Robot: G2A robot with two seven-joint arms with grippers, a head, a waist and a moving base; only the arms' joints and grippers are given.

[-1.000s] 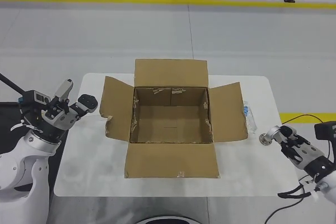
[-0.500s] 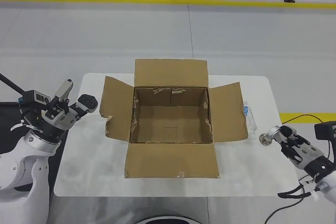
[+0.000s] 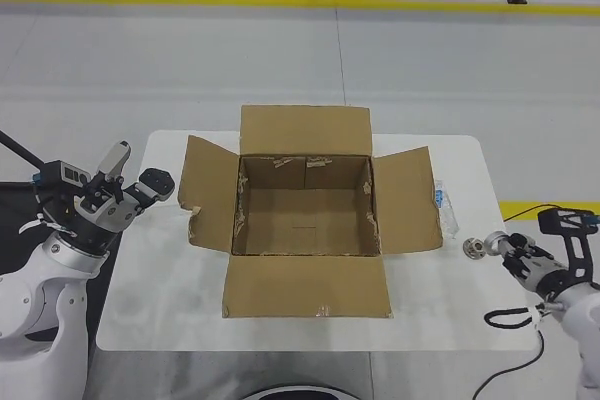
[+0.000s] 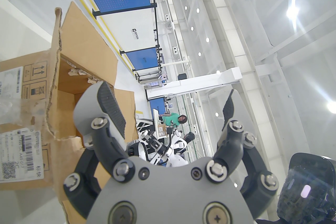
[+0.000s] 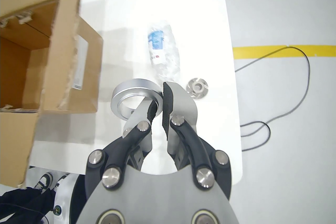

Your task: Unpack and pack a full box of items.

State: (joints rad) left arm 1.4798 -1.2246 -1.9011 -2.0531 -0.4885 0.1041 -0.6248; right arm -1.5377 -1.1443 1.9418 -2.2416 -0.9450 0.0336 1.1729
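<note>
One metal ring [image 5: 134, 87] sits pinched in the right end effector [image 5: 158, 97].

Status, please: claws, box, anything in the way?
Left claw open, beside box. Right claw shut on metal ring. Box open, flaps spread. Bagged bottle by the flap, not blocking.

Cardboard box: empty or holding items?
Empty. In the top view the box has four flaps spread open and a bare floor.

Overhead camera down onto table [image 3: 450, 300]; wrist cameras close behind left claw [image 4: 168, 93], right claw [image 5: 158, 99]; box [image 3: 305, 215] shared
</note>
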